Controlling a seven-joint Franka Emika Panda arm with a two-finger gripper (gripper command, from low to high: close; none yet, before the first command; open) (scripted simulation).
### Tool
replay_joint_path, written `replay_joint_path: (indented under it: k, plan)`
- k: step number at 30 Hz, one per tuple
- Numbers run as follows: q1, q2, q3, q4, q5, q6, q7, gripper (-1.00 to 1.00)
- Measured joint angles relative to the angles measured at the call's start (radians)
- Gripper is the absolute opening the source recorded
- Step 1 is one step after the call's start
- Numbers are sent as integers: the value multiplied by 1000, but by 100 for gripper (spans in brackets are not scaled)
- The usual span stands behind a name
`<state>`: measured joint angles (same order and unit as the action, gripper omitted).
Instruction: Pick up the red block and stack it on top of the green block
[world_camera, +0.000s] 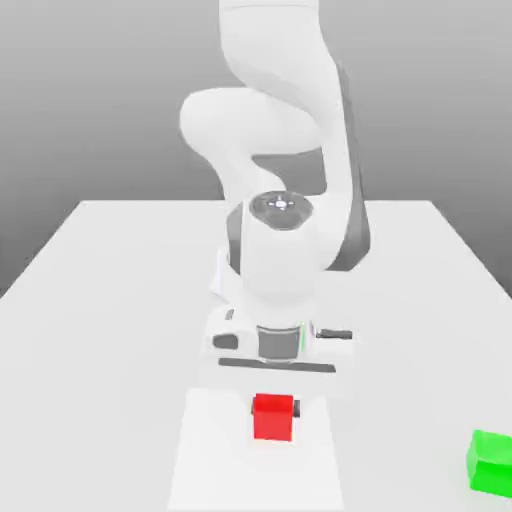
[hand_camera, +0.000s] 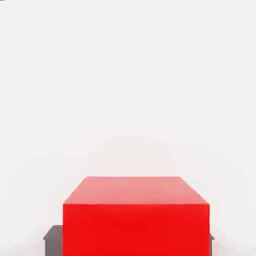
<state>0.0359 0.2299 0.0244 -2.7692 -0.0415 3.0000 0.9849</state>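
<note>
The red block (world_camera: 273, 418) was the landmark for everything else. It sat at the far part of a white patch on the desk (world_camera: 110, 400), and the fingers (world_camera: 275, 408) were closed on it, one on each side, drawn in only as far as its width allowed. The arm (world_camera: 280, 260) rose behind it. The green block (world_camera: 492, 464) stood well apart from the red one, toward the exterior view's right and a little nearer the camera, turned slightly askew.

The grip seemed the step in hand, with the lift and the stacking still to do. A hold that was too light, or off the block's middle, could have let it slip or tip on the way up. Too low a path across might have knocked the green block out of place. Because that block lay at an angle, a release without matching it could have left the red block overhanging a corner, and letting go too high could have made it bounce off.
</note>
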Motion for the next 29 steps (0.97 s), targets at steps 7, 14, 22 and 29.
replay_joint_path:
  k: [7, 14, 22, 29]
  plan:
    - [1, -210, 21, -18, 34, -192, -38, -100]
    - [134, -118, 124, 209, -17, -333, -221, -100]
    - [249, 45, 247, 466, -92, -437, -412, -100]
    - [279, 147, 219, 484, -145, -355, -385, 100]
